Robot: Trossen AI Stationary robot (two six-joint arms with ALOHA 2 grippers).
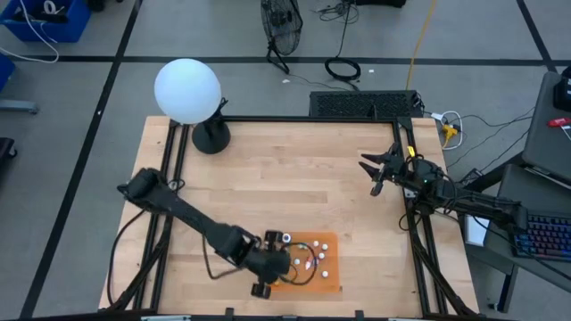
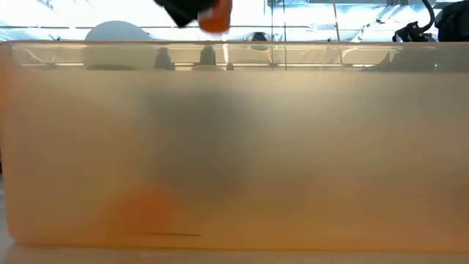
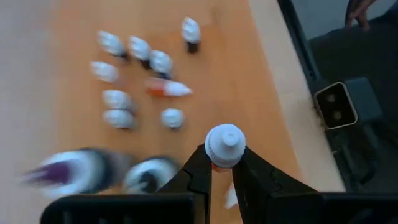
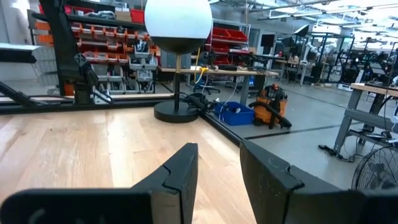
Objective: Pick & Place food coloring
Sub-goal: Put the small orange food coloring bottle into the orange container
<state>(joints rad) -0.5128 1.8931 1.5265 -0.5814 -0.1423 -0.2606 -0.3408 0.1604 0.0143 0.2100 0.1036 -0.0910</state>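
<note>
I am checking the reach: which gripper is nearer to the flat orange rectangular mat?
Left. The left gripper is over the flat orange rectangular mat, shut on a white-capped bottle; the right gripper waits far away.

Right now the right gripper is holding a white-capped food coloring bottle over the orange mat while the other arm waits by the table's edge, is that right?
Not quite: the left gripper holds the white-capped bottle over the orange mat, as the left wrist view shows. The right gripper waits, open.
</note>
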